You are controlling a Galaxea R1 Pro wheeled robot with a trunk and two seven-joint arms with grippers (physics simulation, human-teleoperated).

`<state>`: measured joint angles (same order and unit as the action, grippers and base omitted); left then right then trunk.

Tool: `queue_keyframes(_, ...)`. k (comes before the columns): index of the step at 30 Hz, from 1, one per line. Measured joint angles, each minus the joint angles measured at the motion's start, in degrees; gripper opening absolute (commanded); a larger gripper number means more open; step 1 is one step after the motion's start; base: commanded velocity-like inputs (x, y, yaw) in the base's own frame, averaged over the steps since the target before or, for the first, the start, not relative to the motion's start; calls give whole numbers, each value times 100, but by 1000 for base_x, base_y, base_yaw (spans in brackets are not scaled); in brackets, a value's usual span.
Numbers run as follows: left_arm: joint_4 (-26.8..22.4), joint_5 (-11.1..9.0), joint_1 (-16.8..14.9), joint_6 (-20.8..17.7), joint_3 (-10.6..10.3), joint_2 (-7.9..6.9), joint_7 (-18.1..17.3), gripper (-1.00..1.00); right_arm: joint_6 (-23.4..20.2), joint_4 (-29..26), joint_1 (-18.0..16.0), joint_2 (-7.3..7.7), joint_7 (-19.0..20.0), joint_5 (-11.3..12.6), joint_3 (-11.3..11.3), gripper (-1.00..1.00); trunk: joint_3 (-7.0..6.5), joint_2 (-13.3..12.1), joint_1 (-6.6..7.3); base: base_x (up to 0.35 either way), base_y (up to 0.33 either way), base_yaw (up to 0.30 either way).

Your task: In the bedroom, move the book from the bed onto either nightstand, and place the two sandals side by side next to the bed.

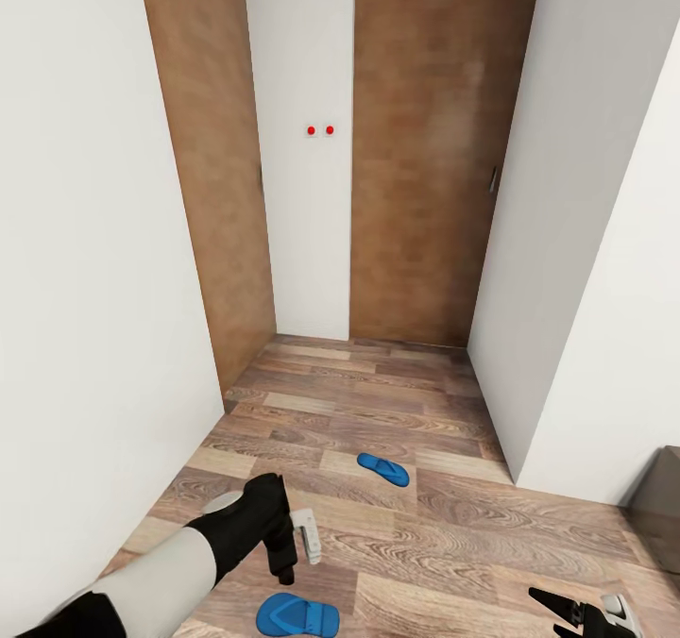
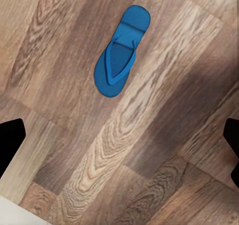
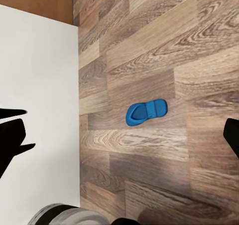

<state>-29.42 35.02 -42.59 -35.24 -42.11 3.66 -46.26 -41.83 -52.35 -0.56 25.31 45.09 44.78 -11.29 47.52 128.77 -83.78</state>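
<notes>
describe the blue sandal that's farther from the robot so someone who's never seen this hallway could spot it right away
Look at the wood-plank floor of the narrow white-walled nook that ends at two brown wooden doors. Near the middle of that floor lies the farther sandal, a bright blue flip-flop. Its twin, the nearer sandal, lies just past the left gripper, at the bottom edge of the head view.

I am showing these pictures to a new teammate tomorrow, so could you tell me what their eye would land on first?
Most likely the two bright blue sandals on the brown wood-plank floor: the far sandal lies mid-floor, the near sandal just below the left gripper, which hangs open above the planks. Next come the two small red dots on the white wall strip between the brown wooden doors.
</notes>
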Motion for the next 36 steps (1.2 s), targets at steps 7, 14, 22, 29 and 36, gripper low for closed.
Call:
queue_keyframes(7, -2, 1, -8, -112, -2, 128, -11, 100, -18, -3, 1, 0, 14, 13, -1, 100, 108, 241, -132, 0, 0, 0)
queue_keyframes(14, -34, 0, -114, -163, -1, 197, -7, 100, -20, -7, 0, 0, 15, 14, -2, 100, 108, 241, -132, 0, 0, 0)
queue_keyframes(22, -68, 0, -210, -224, -7, 213, -7, 100, -19, -11, 1, 0, 13, 13, -5, 100, 179, 400, -219, 0, 0, 0)
queue_keyframes(29, -60, -8, -499, -699, -9, 185, 15, 100, -19, -12, 3, 0, 12, 12, -4, 100, 305, 680, -373, 0, 0, 0)
queue_keyframes(36, -47, -10, -549, -767, -10, 117, 22, 100, -19, -12, 0, 0, 12, 12, -3, 100, 430, 961, -527, 0, 0, 0)
